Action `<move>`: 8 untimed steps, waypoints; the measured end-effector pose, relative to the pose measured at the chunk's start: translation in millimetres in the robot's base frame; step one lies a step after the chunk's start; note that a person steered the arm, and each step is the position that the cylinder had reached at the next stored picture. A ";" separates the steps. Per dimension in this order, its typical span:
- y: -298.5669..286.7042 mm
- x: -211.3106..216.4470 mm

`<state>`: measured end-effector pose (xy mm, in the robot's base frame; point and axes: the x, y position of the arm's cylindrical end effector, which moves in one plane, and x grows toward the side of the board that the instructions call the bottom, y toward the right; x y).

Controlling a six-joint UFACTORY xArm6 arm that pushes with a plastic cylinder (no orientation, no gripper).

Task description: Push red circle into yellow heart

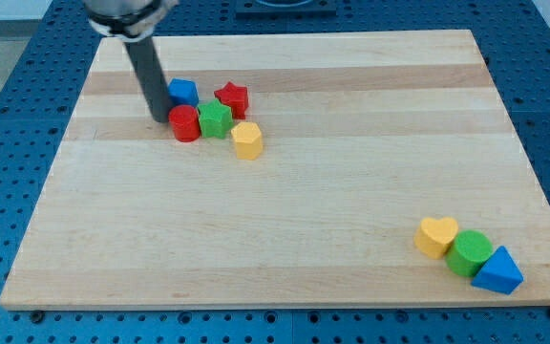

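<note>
No gripper is fitted, so nothing is open or closed and nothing is held; the arm ends in a dark rod, and my tip (160, 118) is set down on the tabletop (285, 220) near the view's upper left. The tip is placed just to the view's left of the red circle (185, 124), touching it or very nearly so, and it cannot be told which. That side seems to have been chosen because the yellow heart (436, 236) lies well apart from the tip, far toward the view's lower right, so a push from the upper left would drive the red circle that way. Just beyond the red circle from the tip, a green star (216, 119) is pressed against it, with a red star (231, 98) above that and a yellow hexagon (247, 139) further toward the view's lower right; a blue block (183, 92), its shape unclear, sits just above and right of the tip. These neighbours are judged likely to be shoved along or to deflect the red circle. Beside the yellow heart, a green cylinder (470, 253) and a blue triangle (498, 270) are lined up toward the view's lower right. The push is judged barely begun.
</note>
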<state>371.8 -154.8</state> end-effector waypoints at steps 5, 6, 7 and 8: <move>186.3 73.2; 189.4 41.7; 201.1 22.4; 217.3 44.9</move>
<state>416.7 62.5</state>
